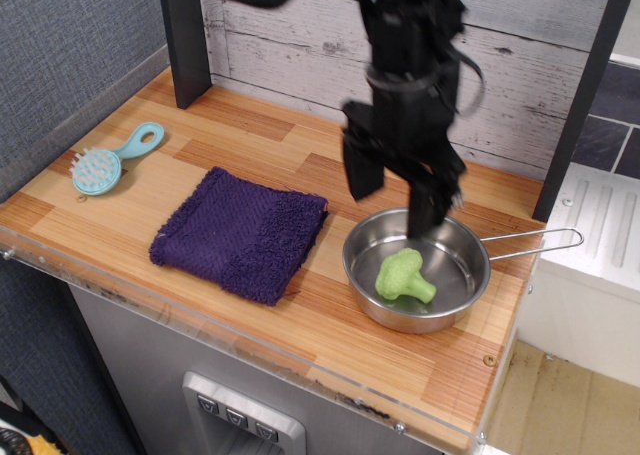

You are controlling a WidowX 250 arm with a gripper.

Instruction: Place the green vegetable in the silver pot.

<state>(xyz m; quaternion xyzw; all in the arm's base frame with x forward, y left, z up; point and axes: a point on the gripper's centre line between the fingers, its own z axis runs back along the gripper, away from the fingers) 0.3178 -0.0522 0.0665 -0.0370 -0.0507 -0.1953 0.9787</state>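
Note:
The green vegetable (403, 276), a small light-green toy broccoli, lies on its side inside the silver pot (455, 300), left of its middle. The pot stands at the right of the wooden counter, its wire handle (535, 239) pointing right. My gripper (395, 193) hangs above the pot's far left rim, clear of the broccoli. Its two black fingers (362, 170) are spread apart and hold nothing.
A folded purple towel (240, 232) lies left of the pot. A light-blue brush (113, 159) lies at the far left of the counter (250, 140). A dark post stands at the back left. The counter's front edge is close below the pot.

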